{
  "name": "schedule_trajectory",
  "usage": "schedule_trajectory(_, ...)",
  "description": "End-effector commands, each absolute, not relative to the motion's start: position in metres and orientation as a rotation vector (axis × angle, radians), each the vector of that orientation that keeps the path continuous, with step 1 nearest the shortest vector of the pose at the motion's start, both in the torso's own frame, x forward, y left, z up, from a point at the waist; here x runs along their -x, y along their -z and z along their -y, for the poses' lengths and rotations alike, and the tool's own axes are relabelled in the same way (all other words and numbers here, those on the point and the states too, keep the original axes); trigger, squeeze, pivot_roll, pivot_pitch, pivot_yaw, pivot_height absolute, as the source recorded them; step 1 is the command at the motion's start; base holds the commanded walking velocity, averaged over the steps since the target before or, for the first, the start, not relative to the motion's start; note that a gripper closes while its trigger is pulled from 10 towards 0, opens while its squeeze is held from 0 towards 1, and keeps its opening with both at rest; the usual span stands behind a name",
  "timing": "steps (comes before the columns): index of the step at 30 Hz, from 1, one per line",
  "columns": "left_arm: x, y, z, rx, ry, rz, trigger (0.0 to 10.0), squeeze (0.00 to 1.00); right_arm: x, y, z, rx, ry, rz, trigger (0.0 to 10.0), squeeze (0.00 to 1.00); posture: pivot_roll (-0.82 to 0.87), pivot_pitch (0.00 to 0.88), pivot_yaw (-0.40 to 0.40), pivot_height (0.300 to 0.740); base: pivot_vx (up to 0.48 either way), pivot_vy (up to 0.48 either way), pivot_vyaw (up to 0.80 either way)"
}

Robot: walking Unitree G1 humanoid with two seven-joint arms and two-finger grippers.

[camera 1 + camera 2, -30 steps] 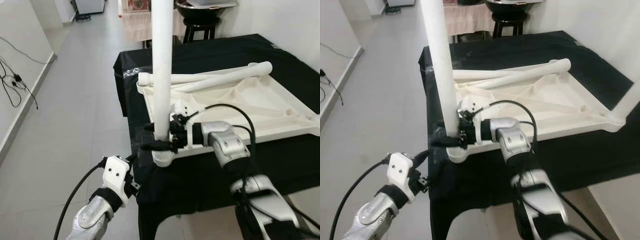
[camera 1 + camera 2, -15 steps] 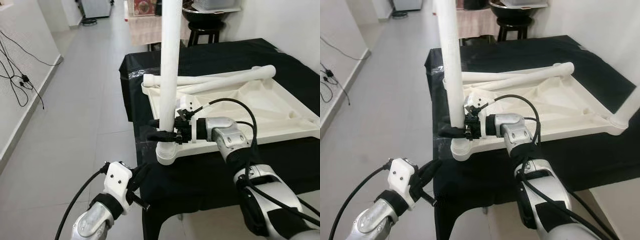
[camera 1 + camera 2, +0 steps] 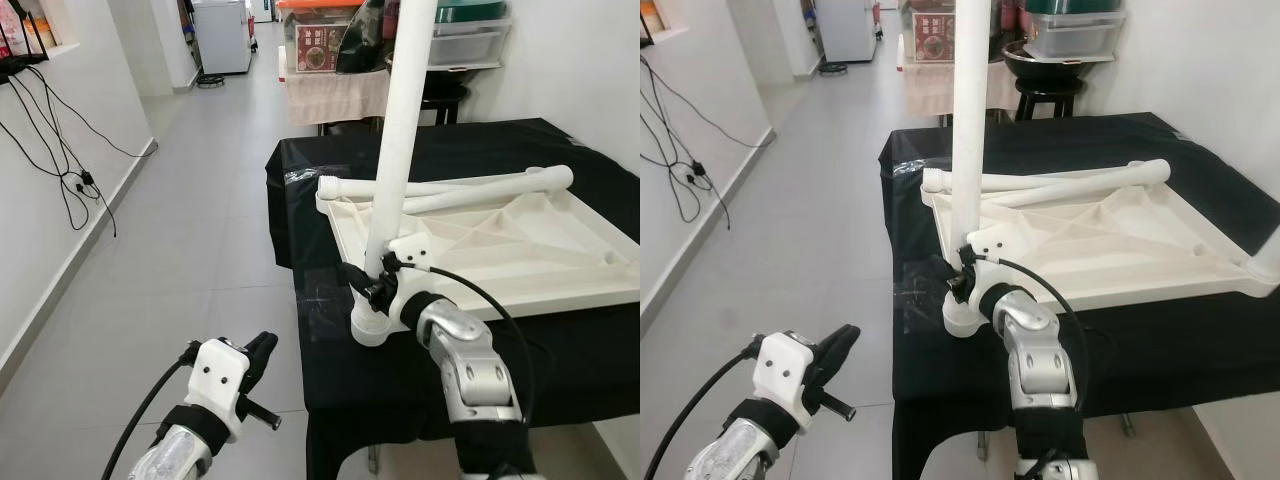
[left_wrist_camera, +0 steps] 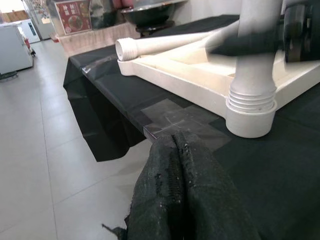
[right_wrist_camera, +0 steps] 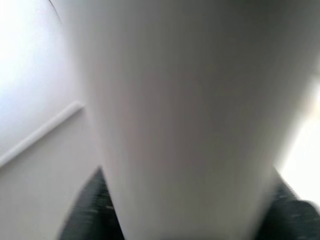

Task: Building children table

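Left eye view gives me the tabletop [image 3: 520, 240] lying upside down on the black worktop [image 3: 330, 180]. At its near corner socket [image 3: 368, 325], the leg [image 3: 400, 130] stands upright. My right end effector [image 3: 372, 285] pinches the leg just above the socket. Two loose legs [image 3: 470, 185] lie across the tabletop's far edge. My left end effector [image 3: 255, 355] hovers out beside the worktop's near-left edge, fingers [image 4: 175, 200] pressed together.

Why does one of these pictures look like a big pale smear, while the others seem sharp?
Right wrist view: the white table leg sits so close to the lens that it is out of focus, with the dark fingers blurred too. Left wrist view: the left pincer is soft, the tabletop's corner socket crisp. Both eye views: evenly lit and sharp.
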State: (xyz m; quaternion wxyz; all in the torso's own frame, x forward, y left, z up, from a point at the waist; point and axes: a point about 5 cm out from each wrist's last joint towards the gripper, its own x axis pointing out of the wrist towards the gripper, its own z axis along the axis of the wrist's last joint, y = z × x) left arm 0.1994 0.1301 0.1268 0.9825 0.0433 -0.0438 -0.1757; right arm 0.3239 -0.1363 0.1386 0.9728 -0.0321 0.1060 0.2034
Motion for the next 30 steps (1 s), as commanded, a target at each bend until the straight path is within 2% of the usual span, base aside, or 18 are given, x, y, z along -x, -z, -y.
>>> schedule_trajectory(1, -0.193, -0.127, -0.127, -0.084, 0.344, 0.087, 10.0, 0.0, -0.324, -0.118, 0.145, 0.004, -0.386, -0.323, 10.0, 1.0, -0.02, 0.055, 0.028, 0.74, 0.0, 0.0, 0.0)
schedule_trajectory(3, -0.193, -0.127, -0.127, -0.084, 0.344, 0.087, 10.0, 0.0, -0.324, -0.118, 0.145, 0.004, -0.386, -0.323, 10.0, 1.0, -0.02, 0.055, 0.028, 0.74, 0.0, 0.0, 0.0)
schedule_trajectory(4, -0.19, -0.129, -0.123, -0.077, 0.338, 0.103, 10.0, 0.0, -0.339, -0.128, 0.139, -0.052, -0.469, -0.283, 10.0, 1.0, -0.01, 0.044, 0.026, 0.74, 0.0, 0.0, 0.0)
schedule_trajectory(5, -0.19, -0.129, -0.123, -0.077, 0.338, 0.103, 10.0, 0.0, -0.339, -0.128, 0.139, -0.052, -0.469, -0.283, 10.0, 1.0, -0.01, 0.044, 0.026, 0.74, 0.0, 0.0, 0.0)
schedule_trajectory(6, -0.188, -0.129, -0.12, -0.073, 0.335, 0.113, 10.0, 0.0, -0.354, -0.143, 0.135, -0.087, -0.575, -0.221, 10.0, 0.98, 0.0, 0.038, 0.025, 0.74, 0.0, 0.0, 0.0)
schedule_trajectory(8, -0.188, -0.129, -0.12, -0.073, 0.335, 0.113, 10.0, 0.0, -0.354, -0.143, 0.135, -0.087, -0.575, -0.221, 10.0, 0.98, 0.0, 0.038, 0.025, 0.74, 0.0, 0.0, 0.0)
schedule_trajectory(9, -0.189, -0.128, -0.118, -0.067, 0.333, 0.119, 10.0, 0.0, -0.366, -0.16, 0.132, -0.12, -0.684, -0.155, 10.0, 0.05, 0.0, 0.035, 0.027, 0.74, 0.0, 0.0, 0.0)
schedule_trajectory(11, -0.189, -0.128, -0.118, -0.067, 0.333, 0.119, 10.0, 0.0, -0.366, -0.16, 0.132, -0.12, -0.684, -0.155, 10.0, 0.05, 0.0, 0.035, 0.027, 0.74, 0.0, 0.0, 0.0)
schedule_trajectory(12, -0.191, -0.127, -0.118, -0.066, 0.33, 0.119, 10.0, 0.0, -0.368, -0.173, 0.129, -0.132, -0.76, -0.117, 10.0, 0.0, 0.0, 0.031, 0.024, 0.74, 0.0, 0.0, 0.0)
schedule_trajectory(13, -0.194, -0.125, -0.117, -0.06, 0.328, 0.117, 10.0, 0.0, -0.366, -0.179, 0.123, -0.105, -0.923, -0.109, 10.0, 0.0, 0.01, 0.026, 0.023, 0.74, 0.0, 0.0, 0.0)
schedule_trajectory(16, -0.194, -0.125, -0.117, -0.06, 0.328, 0.117, 10.0, 0.0, -0.366, -0.179, 0.123, -0.105, -0.923, -0.109, 10.0, 0.0, 0.01, 0.026, 0.023, 0.74, 0.0, 0.0, 0.0)
schedule_trajectory(17, -0.197, -0.122, -0.117, -0.047, 0.323, 0.111, 10.0, 0.0, -0.364, -0.18, 0.117, -0.07, -1.067, -0.128, 10.0, 0.0, 0.02, 0.017, 0.017, 0.74, 0.0, 0.0, 0.0)
schedule_trajectory(18, -0.197, -0.122, -0.117, -0.047, 0.323, 0.111, 10.0, 0.0, -0.364, -0.18, 0.117, -0.07, -1.067, -0.128, 10.0, 0.0, 0.02, 0.017, 0.017, 0.74, 0.0, 0.0, 0.0)
schedule_trajectory(19, -0.199, -0.121, -0.118, -0.038, 0.319, 0.108, 10.0, 0.0, -0.362, -0.179, 0.111, -0.034, -1.194, -0.161, 10.0, 0.0, 0.03, 0.014, 0.01, 0.74, 0.0, 0.0, 0.0)
schedule_trajectory(20, -0.2, -0.12, -0.118, -0.031, 0.316, 0.105, 10.0, 0.0, -0.362, -0.179, 0.105, -0.007, -1.278, -0.187, 4.5, 0.0, 0.03, 0.014, 0.01, 0.74, 0.0, 0.0, 0.0)
schedule_trajectory(21, -0.2, -0.12, -0.118, -0.031, 0.316, 0.105, 10.0, 0.0, -0.362, -0.179, 0.105, -0.007, -1.278, -0.187, 4.5, 0.0, 0.03, 0.014, 0.01, 0.74, 0.0, 0.0, 0.0)
schedule_trajectory(22, -0.201, -0.119, -0.118, -0.028, 0.313, 0.104, 10.0, 0.0, -0.363, -0.179, 0.1, 0.01, -1.313, -0.208, 0.0, 0.0, 0.04, 0.012, 0.007, 0.74, 0.0, 0.0, 0.0)
schedule_trajectory(30, -0.2, -0.119, -0.117, -0.017, 0.31, 0.103, 10.0, 0.0, -0.369, -0.178, 0.104, 0.02, -1.276, -0.193, 0.0, 0.0, 0.03, 0.025, 0.008, 0.74, 0.0, 0.0, 0.0)
